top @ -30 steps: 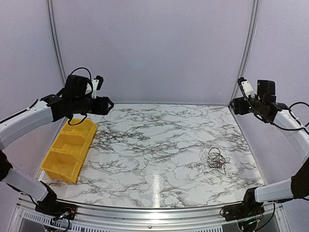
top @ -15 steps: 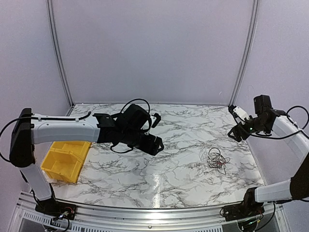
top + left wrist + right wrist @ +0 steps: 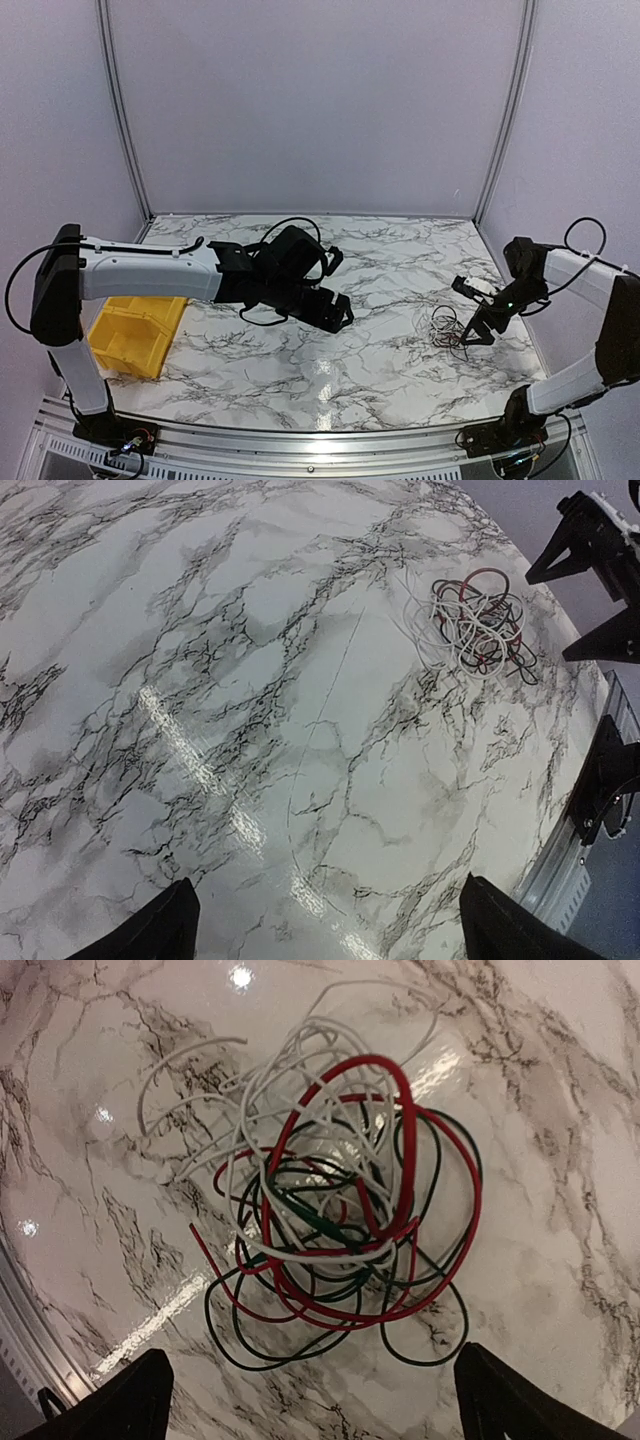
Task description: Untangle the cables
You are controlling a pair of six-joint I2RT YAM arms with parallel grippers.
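A loose tangle of thin red, white and dark green wires [image 3: 335,1230] is lying flat on the right side of the white marble-patterned tabletop [image 3: 330,385]; it is forming a roundish clump with no clear long axis, white loops straying toward the table's middle. The right gripper [image 3: 472,315] is hanging close over it, fingers spread wide, gripping nothing; the left gripper [image 3: 343,314] is hovering mid-table, well apart, likewise wide and empty

**Right arm at the tangle**

Tangle of cables [image 3: 447,331] lies centre-right on the marbled surface [image 3: 380,370]. Just to its right, right fingers [image 3: 478,333] are spread wide. Mid-frame, left fingers [image 3: 338,312] sit over the surface, well apart from the cables. Lower left: yellow bin [image 3: 125,340].
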